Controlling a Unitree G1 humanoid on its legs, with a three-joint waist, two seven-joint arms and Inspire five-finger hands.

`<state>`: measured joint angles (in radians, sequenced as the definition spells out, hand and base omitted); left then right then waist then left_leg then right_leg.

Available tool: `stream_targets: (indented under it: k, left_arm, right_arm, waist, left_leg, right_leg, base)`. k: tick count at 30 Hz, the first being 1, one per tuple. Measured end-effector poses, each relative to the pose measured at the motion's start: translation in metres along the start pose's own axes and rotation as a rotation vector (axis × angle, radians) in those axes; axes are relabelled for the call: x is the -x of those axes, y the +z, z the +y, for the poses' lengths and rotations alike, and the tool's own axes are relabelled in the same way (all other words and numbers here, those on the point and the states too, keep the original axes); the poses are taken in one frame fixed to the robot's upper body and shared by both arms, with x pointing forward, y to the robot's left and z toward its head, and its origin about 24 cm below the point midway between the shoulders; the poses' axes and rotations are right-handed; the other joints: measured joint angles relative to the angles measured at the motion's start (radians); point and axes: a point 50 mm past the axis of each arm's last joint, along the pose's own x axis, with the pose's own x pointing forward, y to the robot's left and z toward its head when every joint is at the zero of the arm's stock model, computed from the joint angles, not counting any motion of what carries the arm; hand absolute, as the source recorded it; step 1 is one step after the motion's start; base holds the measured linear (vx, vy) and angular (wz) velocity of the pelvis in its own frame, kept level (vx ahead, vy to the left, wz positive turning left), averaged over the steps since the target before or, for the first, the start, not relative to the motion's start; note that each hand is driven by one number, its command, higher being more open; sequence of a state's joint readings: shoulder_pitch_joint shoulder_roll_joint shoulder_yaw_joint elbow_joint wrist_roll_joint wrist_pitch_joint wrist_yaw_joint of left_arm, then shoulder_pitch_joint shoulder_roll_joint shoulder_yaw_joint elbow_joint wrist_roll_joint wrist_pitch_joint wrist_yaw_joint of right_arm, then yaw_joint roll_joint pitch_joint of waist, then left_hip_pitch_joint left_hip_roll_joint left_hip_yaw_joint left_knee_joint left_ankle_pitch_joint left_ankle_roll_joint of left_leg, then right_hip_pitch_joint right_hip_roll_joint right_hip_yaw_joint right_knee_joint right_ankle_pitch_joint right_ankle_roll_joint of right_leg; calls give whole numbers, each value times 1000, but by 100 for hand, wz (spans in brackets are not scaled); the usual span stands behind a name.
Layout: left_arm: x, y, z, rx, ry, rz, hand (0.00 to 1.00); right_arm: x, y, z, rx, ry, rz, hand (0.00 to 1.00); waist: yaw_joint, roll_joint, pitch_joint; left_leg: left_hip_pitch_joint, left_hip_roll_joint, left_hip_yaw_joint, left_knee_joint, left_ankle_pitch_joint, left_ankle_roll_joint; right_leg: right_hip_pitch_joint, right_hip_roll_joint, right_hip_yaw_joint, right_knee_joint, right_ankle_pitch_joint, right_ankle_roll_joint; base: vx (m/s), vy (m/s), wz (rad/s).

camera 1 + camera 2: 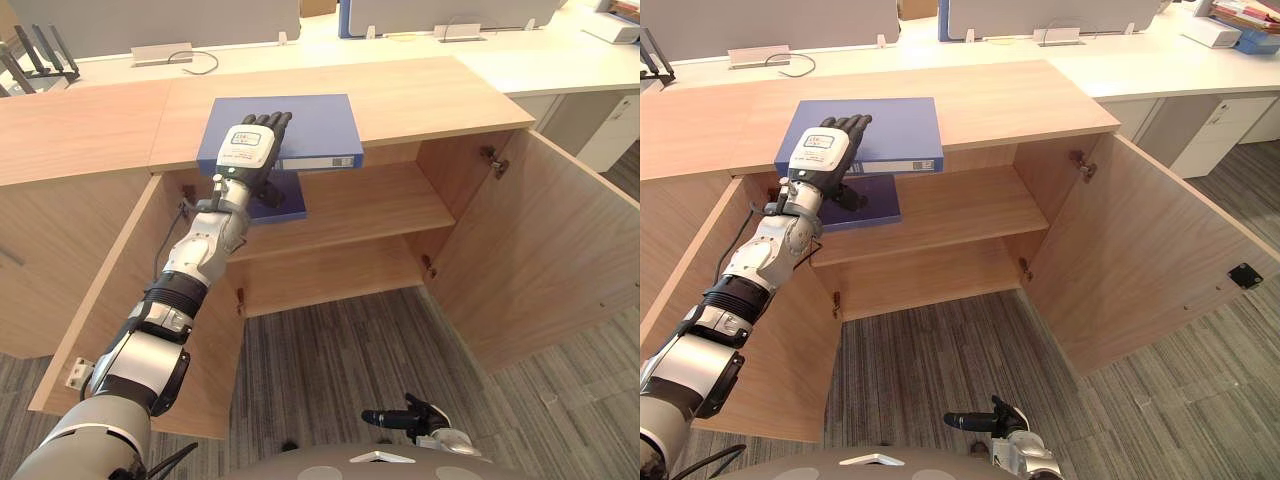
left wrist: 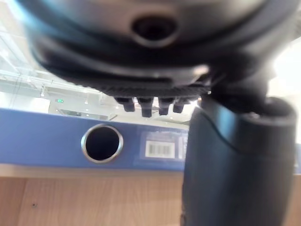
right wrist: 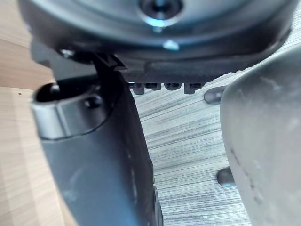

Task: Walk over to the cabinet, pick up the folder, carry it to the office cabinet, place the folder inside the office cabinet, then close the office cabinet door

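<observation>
The head views show one blue folder [image 1: 310, 125] lying flat on the cabinet's wooden tabletop [image 1: 430, 95], its spine jutting just past the front edge. The left robot hand [image 1: 250, 148] is open around it, fingers flat on the cover and thumb tucked beneath the spine. Both doors, the left door [image 1: 215, 360] and the right door [image 1: 540, 250], stand open on one shelf [image 1: 370, 205], where a darker blue flat thing [image 1: 285, 200] lies; what it is cannot be told. The left wrist view adds the spine's one round finger hole [image 2: 102, 143] and one barcode label [image 2: 160, 149]. The right robot hand [image 1: 415, 415] hangs low over the grey carpet [image 3: 188, 155], released and empty.
</observation>
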<state>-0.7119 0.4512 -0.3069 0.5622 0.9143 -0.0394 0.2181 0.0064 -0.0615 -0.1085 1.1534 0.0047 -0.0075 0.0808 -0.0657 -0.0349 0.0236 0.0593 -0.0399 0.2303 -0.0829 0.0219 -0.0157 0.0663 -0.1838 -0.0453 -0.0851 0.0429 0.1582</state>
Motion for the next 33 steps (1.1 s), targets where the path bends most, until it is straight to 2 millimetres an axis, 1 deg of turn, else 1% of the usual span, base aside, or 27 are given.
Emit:
stream_targets:
  k: [4, 10, 11, 16, 18, 21, 25, 33]
  left_arm:
    - [0, -4, 1, 2, 7, 19, 100]
    - [1, -15, -6, -6, -16, 76, 100]
    - [0, -16, -6, -8, -21, 82, 0]
    - [-1, -19, -5, -7, -8, 99, 0]
    - [-9, -17, 7, -10, 45, 90, 0]
    - [-17, -16, 17, -16, 77, 87, 0]
    - [-23, -13, 28, -14, 126, 74, 0]
    - [-24, -11, 29, -11, 125, 60, 0]
  right_arm:
    - [0, -1, -1, 0, -2, 2, 100]
    - [0, 0, -1, -2, -3, -3, 100]
    - [0, -1, -1, -7, -5, -2, 100]
    - [1, -2, -4, -30, -15, -2, 100]
    - [1, -3, -4, -39, -18, -1, 100]
    - [1, -2, -5, -40, -18, -4, 100]
    - [1, -2, -5, -41, -19, -6, 100]
    - [1, -1, -6, -46, -23, -10, 100]
  waist:
    - [7, 1, 1]
    - [7, 3, 2]
    - [6, 3, 2]
    - [8, 7, 4]
    - [10, 7, 4]
    - [8, 10, 5]
    - [5, 16, 4]
    - [3, 22, 2]
  left_leg:
    - [0, 0, 10, 0, -2, 2]
    - [0, -4, 27, 0, -3, 5]
    - [0, -4, 28, 0, -3, 5]
    - [0, -3, 28, 0, -3, 5]
    - [0, -3, 28, 0, -3, 5]
    - [0, -4, 30, 0, -3, 5]
    - [1, -3, 31, 0, -3, 5]
    - [3, -2, 34, 0, -6, 0]
  right_leg:
    - [-6, 0, 0, 0, 5, 0]
    - [-16, -2, 0, 0, 16, 1]
    - [-17, -2, 0, 0, 17, 1]
    - [-17, -2, 0, 0, 17, 1]
    - [-17, -2, 0, 0, 17, 1]
    - [-16, -2, 0, 0, 17, 1]
    - [-16, -2, 0, 0, 17, 1]
    - [-15, -2, 3, -1, 18, 1]
  base:
    - [-29, -13, -8]
    - [-42, -6, -9]
    - [-36, -12, -1]
    - [-13, -7, 0]
    - [0, 0, 0]
    - [-11, -7, 0]
    - [-16, -12, -1]
    - [-16, -10, -1]
